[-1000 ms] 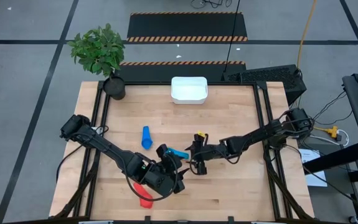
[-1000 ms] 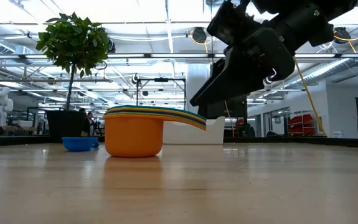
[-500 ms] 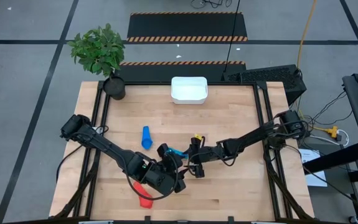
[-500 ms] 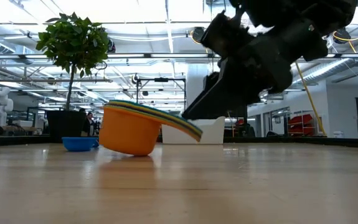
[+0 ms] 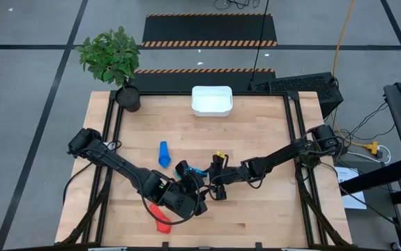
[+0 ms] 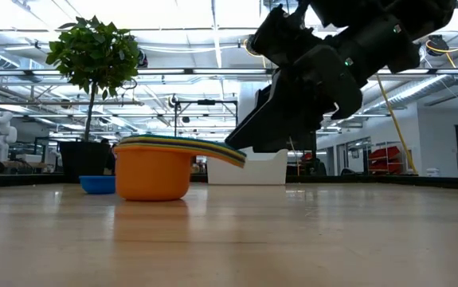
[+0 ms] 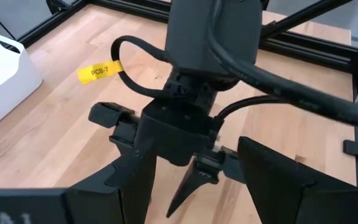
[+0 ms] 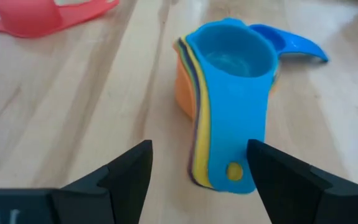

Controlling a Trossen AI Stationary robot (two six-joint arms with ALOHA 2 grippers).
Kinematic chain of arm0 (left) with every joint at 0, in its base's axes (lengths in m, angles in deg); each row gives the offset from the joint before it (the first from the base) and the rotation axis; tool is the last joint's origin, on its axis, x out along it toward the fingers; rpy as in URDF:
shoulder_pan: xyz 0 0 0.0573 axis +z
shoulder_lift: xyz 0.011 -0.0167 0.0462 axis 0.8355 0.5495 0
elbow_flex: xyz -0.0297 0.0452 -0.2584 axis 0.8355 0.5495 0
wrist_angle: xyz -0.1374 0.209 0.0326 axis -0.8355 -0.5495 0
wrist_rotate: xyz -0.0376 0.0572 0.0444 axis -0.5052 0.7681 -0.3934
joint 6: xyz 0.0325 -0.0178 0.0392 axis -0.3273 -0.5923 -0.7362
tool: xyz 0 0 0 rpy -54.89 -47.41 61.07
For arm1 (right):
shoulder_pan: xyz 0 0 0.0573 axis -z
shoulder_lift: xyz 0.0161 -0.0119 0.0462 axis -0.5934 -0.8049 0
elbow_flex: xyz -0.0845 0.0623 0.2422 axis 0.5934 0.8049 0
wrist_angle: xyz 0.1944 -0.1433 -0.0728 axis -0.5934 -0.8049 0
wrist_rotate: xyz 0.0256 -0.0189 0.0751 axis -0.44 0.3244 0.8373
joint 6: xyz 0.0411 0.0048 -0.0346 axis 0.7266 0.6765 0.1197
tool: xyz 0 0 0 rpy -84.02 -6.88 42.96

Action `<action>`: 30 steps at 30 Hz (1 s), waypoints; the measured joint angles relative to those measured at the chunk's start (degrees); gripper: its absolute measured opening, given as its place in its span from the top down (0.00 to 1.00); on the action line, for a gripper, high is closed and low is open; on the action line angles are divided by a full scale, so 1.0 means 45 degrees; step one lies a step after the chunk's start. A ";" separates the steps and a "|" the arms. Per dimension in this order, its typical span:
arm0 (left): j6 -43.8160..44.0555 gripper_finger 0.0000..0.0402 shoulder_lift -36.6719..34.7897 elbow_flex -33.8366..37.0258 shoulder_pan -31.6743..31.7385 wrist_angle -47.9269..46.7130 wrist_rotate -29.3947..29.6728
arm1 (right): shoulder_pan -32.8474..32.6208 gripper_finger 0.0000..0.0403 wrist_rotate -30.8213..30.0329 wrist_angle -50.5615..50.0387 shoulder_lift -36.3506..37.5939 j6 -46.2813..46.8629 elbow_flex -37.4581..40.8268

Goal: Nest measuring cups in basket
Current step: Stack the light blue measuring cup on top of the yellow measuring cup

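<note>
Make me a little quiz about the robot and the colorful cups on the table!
1. True or false: the stack of nested cups already sits inside the white basket.
2. Which cup lies alone near the table's front edge? A) the red cup B) a purple cup C) a black cup
3. Fill in: the right gripper is ____, with the stack's handles between its fingers.

Key: 1. False, the stack stands on the wooden table, far from the basket. 2. A. 3. open.
</note>
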 joint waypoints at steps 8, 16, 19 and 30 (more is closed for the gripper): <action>-0.0003 0.43 0.0000 0.0001 0.0028 0.0027 0.0003 | -0.0032 0.29 -0.0152 -0.1101 0.0105 -0.0460 -0.0601; 0.0092 0.43 0.0000 0.0002 0.0125 0.0046 0.0005 | 0.0382 0.09 -0.0430 -0.0670 -0.0148 -0.0122 -0.0680; 0.0102 0.43 0.0000 0.0002 0.0131 0.0046 0.0000 | 0.0477 0.08 -0.0285 -0.0584 -0.0561 0.0053 -0.0675; 0.0087 0.43 0.0000 0.0005 0.0045 0.0043 0.0000 | 0.0602 0.27 0.0254 0.0354 -0.0930 0.0193 -0.0665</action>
